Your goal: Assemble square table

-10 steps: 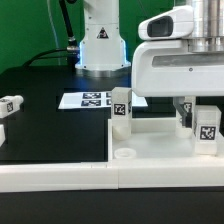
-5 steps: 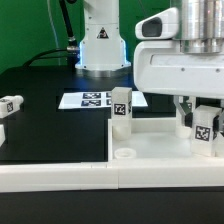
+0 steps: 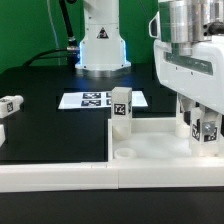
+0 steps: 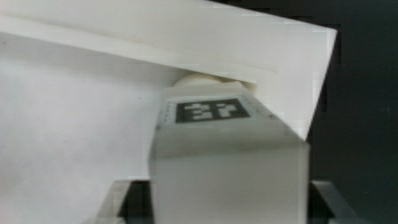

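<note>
Your black worktop (image 3: 50, 130) carries the square table top (image 3: 150, 150), rim up, at the exterior view's lower right. The marker board (image 3: 95, 100) lies flat behind it. Two tagged legs stand upright at the top's back edge; a loose leg (image 3: 10, 105) lies far on the exterior view's left. Your end effector (image 3: 203, 128) pinches a third tagged leg (image 4: 219, 110) upright at the top's corner, fingers (image 4: 222, 175) closed against it.
</note>
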